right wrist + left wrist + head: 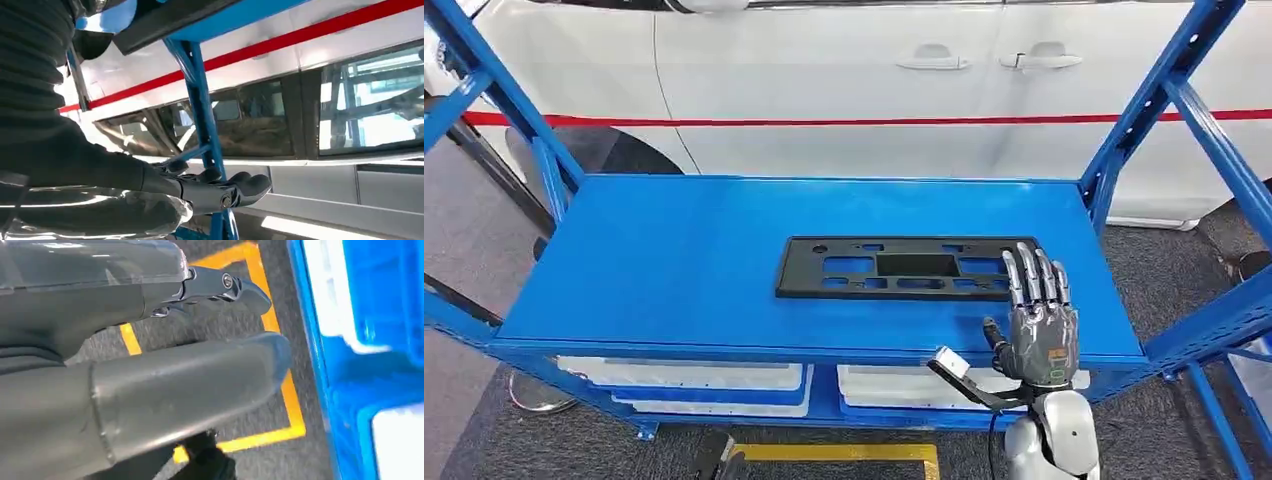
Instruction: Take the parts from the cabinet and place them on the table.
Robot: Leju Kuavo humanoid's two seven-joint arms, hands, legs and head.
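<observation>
A flat black plastic part (894,268) with several cut-outs lies in the middle of the blue shelf top (674,260). My right hand (1039,315) reaches over the shelf's front edge. Its fingers (1032,275) are stretched out straight over the part's right end, and the thumb sticks out to the side near the shelf edge. In the right wrist view the part's dark edge (165,20) shows on the blue shelf, with one of my fingers (225,192) apart from it. My left hand (150,365) hangs low beside the rack over the floor, fingers apart, holding nothing.
Blue uprights (1164,90) frame the shelf on both sides. White trays (684,378) sit on the lower shelf (330,295). A white car (844,80) with a red stripe stands close behind the rack. Yellow tape (287,390) marks the grey floor.
</observation>
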